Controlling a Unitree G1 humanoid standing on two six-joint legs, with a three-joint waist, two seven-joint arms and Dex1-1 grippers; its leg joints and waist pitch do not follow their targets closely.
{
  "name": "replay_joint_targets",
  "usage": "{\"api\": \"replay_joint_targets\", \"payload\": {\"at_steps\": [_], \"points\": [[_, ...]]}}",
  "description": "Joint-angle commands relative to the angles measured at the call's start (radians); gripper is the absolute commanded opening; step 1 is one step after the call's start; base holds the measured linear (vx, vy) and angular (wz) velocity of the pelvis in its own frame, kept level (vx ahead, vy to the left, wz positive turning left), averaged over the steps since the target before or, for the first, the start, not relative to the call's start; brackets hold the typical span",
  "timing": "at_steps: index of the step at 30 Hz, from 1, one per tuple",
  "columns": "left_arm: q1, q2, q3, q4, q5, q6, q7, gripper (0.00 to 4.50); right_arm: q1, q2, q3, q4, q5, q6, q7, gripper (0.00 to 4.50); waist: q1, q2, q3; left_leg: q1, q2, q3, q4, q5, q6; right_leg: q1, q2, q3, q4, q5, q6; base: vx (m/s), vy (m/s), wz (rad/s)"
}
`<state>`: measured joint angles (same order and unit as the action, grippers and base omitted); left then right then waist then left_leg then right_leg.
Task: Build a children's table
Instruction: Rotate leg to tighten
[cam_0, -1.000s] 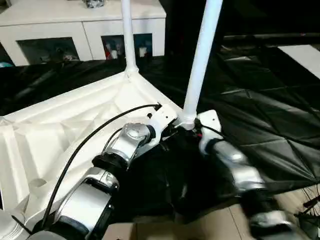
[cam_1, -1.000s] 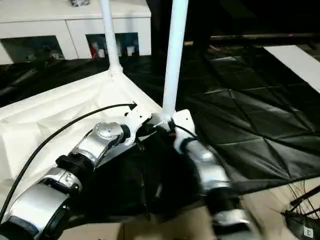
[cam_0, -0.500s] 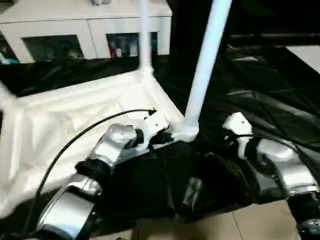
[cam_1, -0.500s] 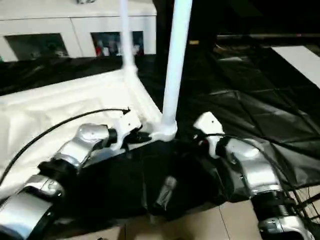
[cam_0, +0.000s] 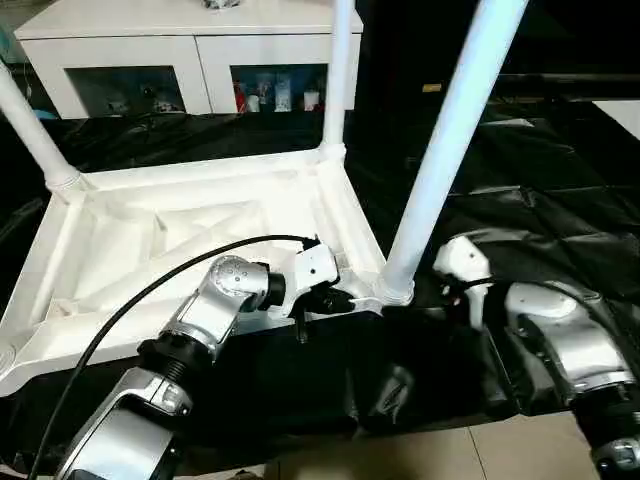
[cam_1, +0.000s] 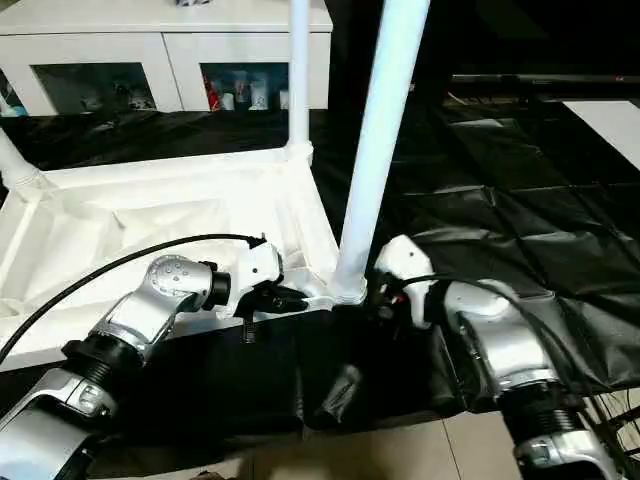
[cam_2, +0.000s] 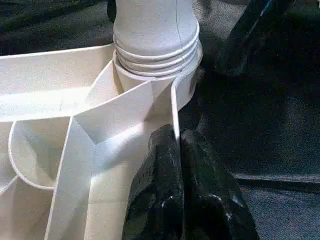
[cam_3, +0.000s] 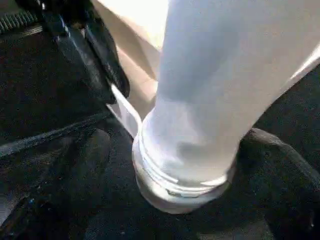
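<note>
Children's table (cam_0: 190, 225) lies upside down on the black sheet (cam_0: 560, 230), ribbed side up. The left gripper (cam_2: 175, 145) has its two black fingers pinched thin on the table's edge wall, right by the near corner socket (cam_2: 155, 65). The right gripper (cam_3: 165, 165) is spread wide, one finger on each side of the near leg (cam_0: 445, 150), not squeezing it. Three legs stand up in their sockets: this one, the far leg (cam_0: 338, 70) and the left leg (cam_0: 35, 130). I think one leg is still missing. No writing can be read. Behind stands a white cabinet (cam_0: 190, 40).
</note>
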<state>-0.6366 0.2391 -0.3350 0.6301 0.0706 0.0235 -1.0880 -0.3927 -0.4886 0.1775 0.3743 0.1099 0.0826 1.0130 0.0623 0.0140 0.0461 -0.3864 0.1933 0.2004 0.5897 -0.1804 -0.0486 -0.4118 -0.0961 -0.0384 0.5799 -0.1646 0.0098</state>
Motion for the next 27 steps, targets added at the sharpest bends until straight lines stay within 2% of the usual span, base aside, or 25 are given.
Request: {"api": "replay_joint_targets", "payload": {"at_steps": [1, 10, 11, 15, 16, 19, 21, 27], "points": [[0.011, -0.004, -0.024, -0.028, -0.014, 0.006, -0.028, 0.00, -0.021, 0.001, 0.009, 0.013, -0.004, -0.008, 0.009, 4.25, -0.002, -0.026, -0.065, 0.021, 0.037, -0.009, -0.065, -0.162, 0.104, 0.048, -0.042, 0.025, -0.047, -0.159, -0.254, 0.000, 0.000, 0.00], [0.023, 0.013, -0.032, -0.060, 0.002, 0.039, -0.040, 0.00, -0.042, 0.031, -0.012, 0.043, 0.020, -0.015, 0.002, 4.25, -0.002, -0.021, -0.069, 0.021, 0.035, -0.008, -0.058, -0.119, 0.123, 0.050, -0.038, 0.024, -0.036, -0.067, -0.282, 0.000, 0.000, 0.00], [0.023, 0.015, -0.034, -0.060, 0.002, 0.041, -0.042, 0.00, -0.042, 0.032, -0.013, 0.044, 0.021, -0.017, 0.005, 3.96, -0.001, -0.020, -0.069, 0.021, 0.036, -0.008, -0.058, -0.121, 0.122, 0.050, -0.038, 0.024, -0.036, -0.070, -0.282, 0.000, 0.000, 0.00], [0.025, 0.020, -0.036, -0.060, 0.003, 0.046, -0.048, 0.00, -0.038, 0.034, -0.012, 0.045, 0.027, -0.019, 0.012, 3.84, -0.001, -0.019, -0.068, 0.021, 0.035, -0.009, -0.059, -0.135, 0.114, 0.051, -0.038, 0.023, -0.036, -0.079, -0.282, 0.000, 0.000, 0.00], [0.025, 0.022, -0.036, -0.063, 0.003, 0.049, -0.049, 0.00, -0.038, 0.034, -0.011, 0.047, 0.027, -0.020, 0.013, 3.55, -0.001, -0.019, -0.068, 0.021, 0.035, -0.009, -0.058, -0.146, 0.107, 0.051, -0.039, 0.024, -0.037, -0.092, -0.280, 0.000, 0.000, 0.00], [0.027, 0.025, -0.038, -0.069, 0.005, 0.055, -0.051, 0.00, -0.033, 0.035, -0.010, 0.044, 0.031, -0.019, 0.020, 3.46, -0.001, -0.020, -0.067, 0.021, 0.035, -0.010, -0.059, -0.157, 0.100, 0.051, -0.039, 0.024, -0.039, -0.113, -0.275, 0.000, 0.000, 0.00], [0.028, 0.028, -0.039, -0.070, 0.007, 0.059, -0.053, 0.00, -0.031, 0.035, -0.009, 0.043, 0.029, -0.021, 0.023, 3.24, -0.001, -0.016, -0.066, 0.022, 0.035, -0.010, -0.059, -0.168, 0.094, 0.049, -0.039, 0.025, -0.040, -0.131, -0.272, 0.000, 0.000, 0.00], [0.028, 0.032, -0.039, -0.069, 0.008, 0.060, -0.057, 0.00, -0.030, 0.034, -0.007, 0.044, 0.028, -0.023, 0.027, 2.71, -0.003, -0.018, -0.065, 0.022, 0.034, -0.012, -0.061, -0.198, 0.076, 0.048, -0.038, 0.025, -0.043, -0.166, -0.261, 0.000, 0.000, 0.00]]}}
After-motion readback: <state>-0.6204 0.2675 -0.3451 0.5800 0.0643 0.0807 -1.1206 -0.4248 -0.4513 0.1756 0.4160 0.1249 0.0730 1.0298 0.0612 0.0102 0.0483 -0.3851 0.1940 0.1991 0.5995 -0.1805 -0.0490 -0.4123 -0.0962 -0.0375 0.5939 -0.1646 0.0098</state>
